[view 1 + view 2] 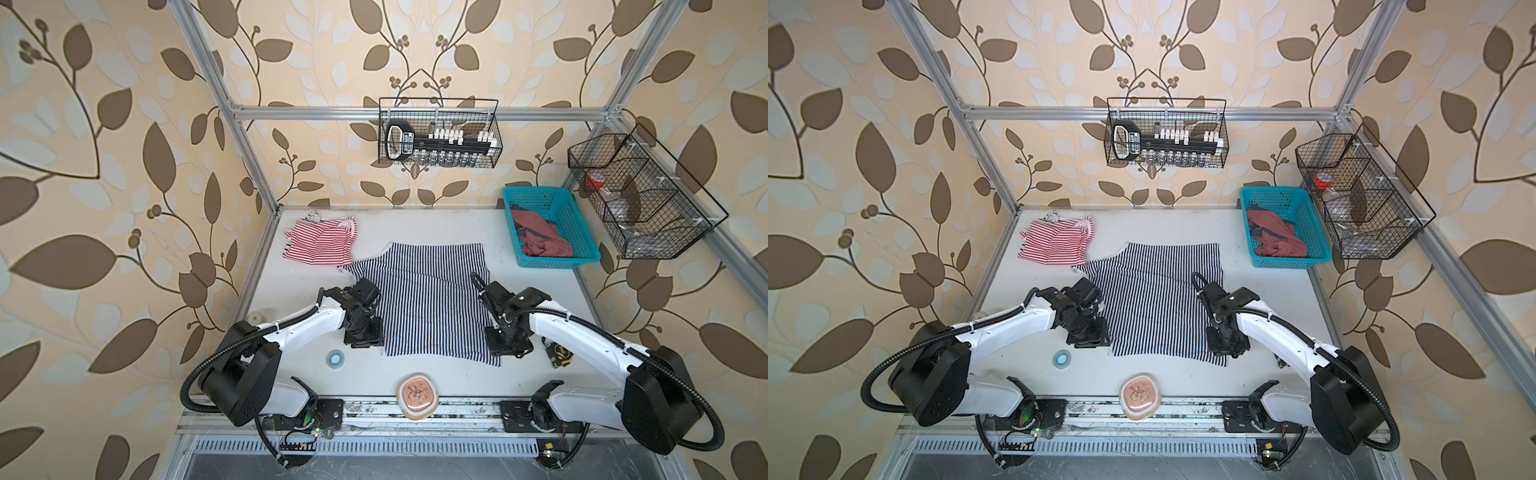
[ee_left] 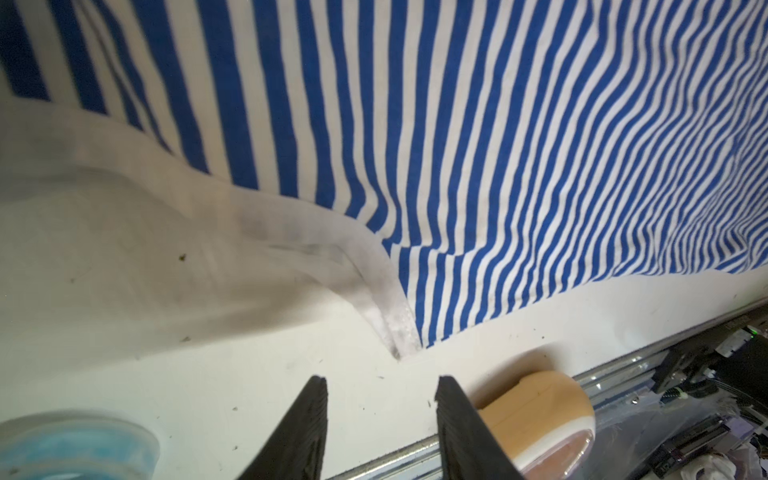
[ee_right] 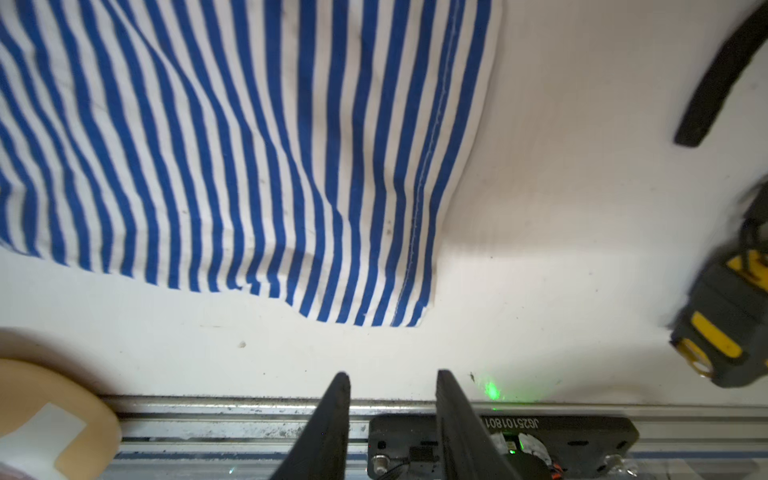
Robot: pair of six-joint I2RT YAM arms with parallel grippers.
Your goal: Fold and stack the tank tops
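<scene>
Top view, 12 o'clock at the far wall.

1. The navy-and-white tank top (image 1: 428,299) lies spread flat at the centre of the white table (image 1: 436,224), stripes running 12 to 6 o'clock. Its white-trimmed edge faces 9 o'clock and its 6 o'clock edge is uneven.
2. The red-and-white tank top (image 1: 322,245) lies bunched at 10 o'clock of the navy one. Their edges meet at the navy top's far-left corner.
3. The left gripper (image 2: 380,380) has its jaws apart with nothing between them. It sits over bare table just beside the white trim at the navy top's 7 o'clock corner.
4. The right gripper (image 3: 392,374) also has its jaws apart and empty. It is at the table's 6 o'clock edge, near the navy top's 5 o'clock corner and clear of the cloth.
5. A teal basket (image 1: 559,258) at 2 o'clock holds rust-red cloth (image 1: 544,243).
6. A blue tape roll (image 1: 336,357) lies at 7 o'clock of the navy top and a tan rounded pad (image 1: 419,399) at 6 o'clock. A black-and-yellow tool (image 1: 559,353) lies at 4 o'clock, partly under the right arm.
</scene>
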